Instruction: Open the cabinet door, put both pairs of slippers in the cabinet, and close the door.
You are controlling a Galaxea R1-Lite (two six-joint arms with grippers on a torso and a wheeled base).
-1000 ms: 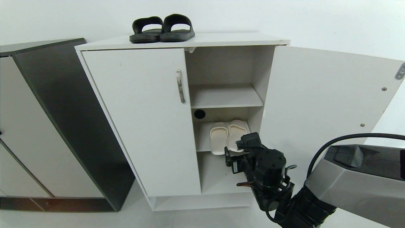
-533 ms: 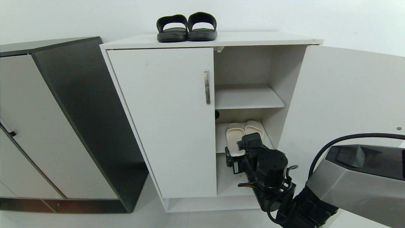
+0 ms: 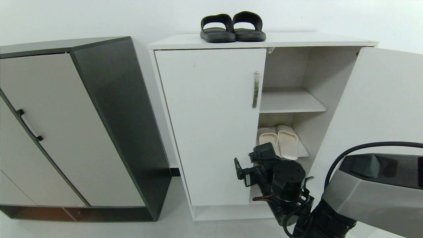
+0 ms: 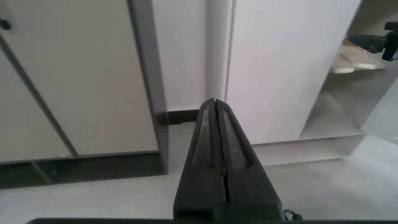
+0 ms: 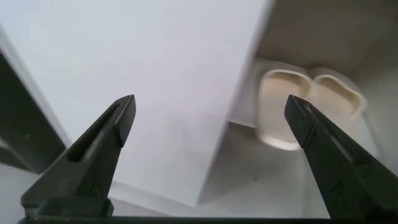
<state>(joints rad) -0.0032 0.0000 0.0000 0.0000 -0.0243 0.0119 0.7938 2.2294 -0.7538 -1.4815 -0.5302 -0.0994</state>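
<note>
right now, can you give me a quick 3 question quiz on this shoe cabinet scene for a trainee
1. True or false: the black slippers lie on top of the white cabinet.
2. The cream pair is: A) inside the cabinet, B) on top of it, C) on the floor.
3. Fill in: the right gripper is ____, the left gripper is ____.
Key: 1 true; 2 A; 3 open, shut.
</note>
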